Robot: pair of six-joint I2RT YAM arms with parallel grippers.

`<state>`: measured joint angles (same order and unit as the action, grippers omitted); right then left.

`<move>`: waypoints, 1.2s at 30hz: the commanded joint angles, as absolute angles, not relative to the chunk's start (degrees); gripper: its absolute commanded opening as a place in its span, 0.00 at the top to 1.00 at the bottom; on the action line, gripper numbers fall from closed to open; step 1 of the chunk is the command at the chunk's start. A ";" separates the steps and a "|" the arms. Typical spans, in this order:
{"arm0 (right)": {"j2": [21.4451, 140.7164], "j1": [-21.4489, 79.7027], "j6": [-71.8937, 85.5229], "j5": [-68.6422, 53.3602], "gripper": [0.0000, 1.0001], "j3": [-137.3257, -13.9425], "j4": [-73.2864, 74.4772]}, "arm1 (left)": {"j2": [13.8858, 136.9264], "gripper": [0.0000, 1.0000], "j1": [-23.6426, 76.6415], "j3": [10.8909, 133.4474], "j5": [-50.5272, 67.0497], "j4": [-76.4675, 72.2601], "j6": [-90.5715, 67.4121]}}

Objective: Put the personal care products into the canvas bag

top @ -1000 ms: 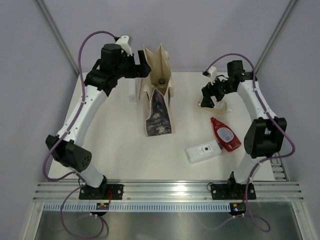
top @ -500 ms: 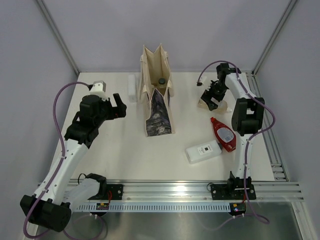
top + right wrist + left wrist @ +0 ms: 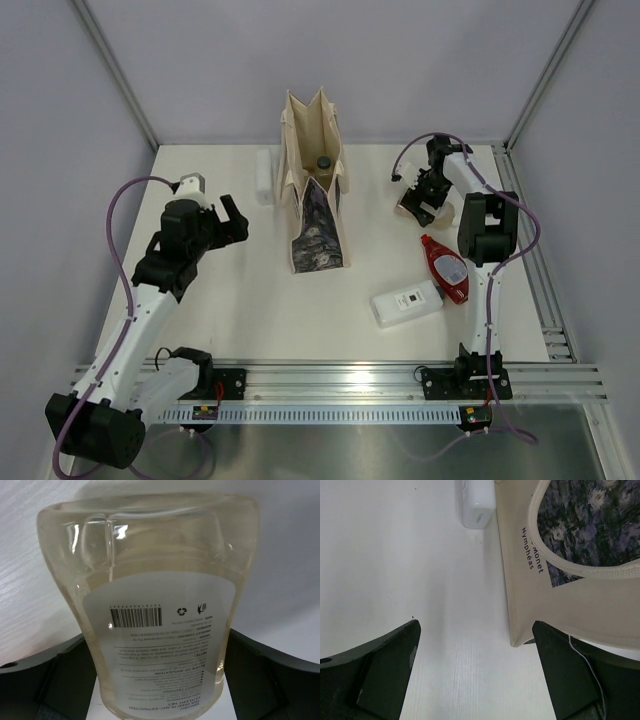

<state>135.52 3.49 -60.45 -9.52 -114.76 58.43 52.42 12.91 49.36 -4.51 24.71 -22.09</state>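
Gaping, the left gripper (image 3: 234, 218) hangs beside one upright cloth canvas bag (image 3: 318, 225). I see the right gripper (image 3: 418, 193), also spread, straddling one translucent rounded bottle (image 3: 150, 580). One flat red bottle (image 3: 447, 270) and one white boxy bottle (image 3: 406, 303) lie nearby.

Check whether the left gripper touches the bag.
Apart. The top view shows bare table between the left gripper and the bag.
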 commanded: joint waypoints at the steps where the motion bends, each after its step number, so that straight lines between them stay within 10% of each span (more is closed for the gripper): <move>1: 137.37 4.22 -60.82 -9.31 0.00 -116.19 57.75 | 53.35 0.01 12.48 49.75 -2.82 19.51 -24.16; 6: 138.69 4.13 -60.91 -10.11 0.20 -116.89 59.59 | 53.97 0.01 12.13 49.66 -1.93 19.60 -24.70; 10: 138.25 3.34 -58.20 -11.94 0.78 -117.33 60.38 | 53.53 0.01 11.43 49.04 -1.23 18.99 -25.57; 14: 135.01 0.80 -53.54 -21.05 0.94 -117.86 60.03 | 53.61 0.01 10.64 48.52 -0.35 17.93 -26.54; 36: 115.05 -4.22 4.78 -65.12 1.00 -110.39 29.99 | 54.23 0.01 7.56 47.37 5.18 15.47 -29.62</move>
